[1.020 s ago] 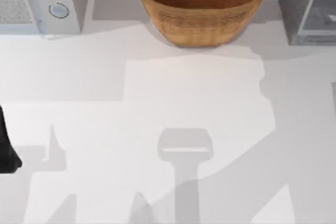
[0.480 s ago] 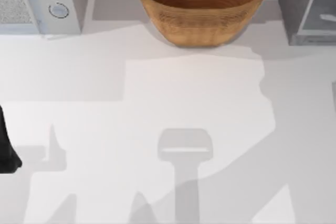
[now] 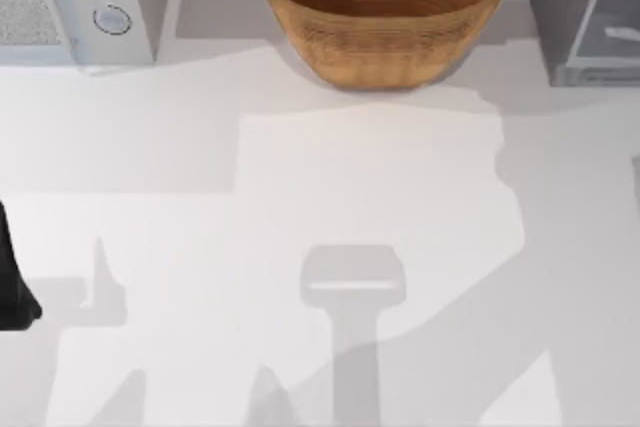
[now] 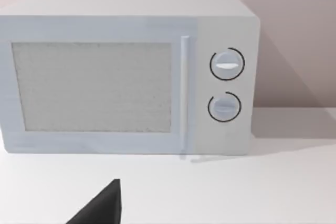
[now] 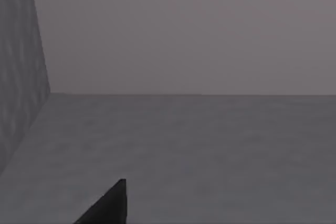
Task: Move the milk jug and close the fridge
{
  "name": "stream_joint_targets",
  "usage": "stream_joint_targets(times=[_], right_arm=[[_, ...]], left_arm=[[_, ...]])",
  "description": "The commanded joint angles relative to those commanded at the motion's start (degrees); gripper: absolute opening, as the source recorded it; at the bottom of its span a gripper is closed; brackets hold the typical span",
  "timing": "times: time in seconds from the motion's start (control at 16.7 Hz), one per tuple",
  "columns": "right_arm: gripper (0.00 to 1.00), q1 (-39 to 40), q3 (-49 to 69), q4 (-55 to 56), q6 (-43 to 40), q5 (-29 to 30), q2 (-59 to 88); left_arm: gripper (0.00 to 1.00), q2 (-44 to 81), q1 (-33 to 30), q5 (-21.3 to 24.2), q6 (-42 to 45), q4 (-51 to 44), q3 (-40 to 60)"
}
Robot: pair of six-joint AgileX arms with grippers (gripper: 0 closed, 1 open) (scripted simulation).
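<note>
The fridge stands at the far right corner of the bench, a grey speckled cabinet with a pale glassy door panel in a light frame; from above I cannot tell whether that door is shut home or ajar. It looks heavy and rigid, so I judge it will not shift under a push; the door should swing on its hinge, and the place to press is the free edge of the frame rather than the glassy panel, which may be slick. Where the milk jug lies I cannot tell; going by the task alone, a small carton ought to be light and a little yielding, best taken across its two flat sides below the top, and gently, lest it slip or crush.

In the right wrist view a grey speckled wall, probably the fridge's, rises beside a shaded flat floor, with the right pincer near it; whether it is apart or together I cannot tell. The left pincer sits low at the bench's left edge, facing a light-grey appliance with two round knobs in the far left corner; its state I cannot tell either. Between appliance and fridge stands a large woven basket.
</note>
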Motion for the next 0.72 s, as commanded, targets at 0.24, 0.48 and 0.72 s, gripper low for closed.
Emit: stream_joint_targets(times=[0.24,0.48,0.72], right_arm=[[1.0,0.9,-3.2,-2.1,0.1,0.2,-5.9],[1.0,2.5,-11.4,-7.6,0.1,1.2,-21.6],[1.0,4.4,-23.4,-15.8,-0.1,3.0,-45.5]], left_arm=[[1.0,0.0,0.0,0.0,0.0,0.0,0.0],[1.0,0.0,0.0,0.0,0.0,0.0,0.0],[1.0,0.0,0.0,0.0,0.0,0.0,0.0]])
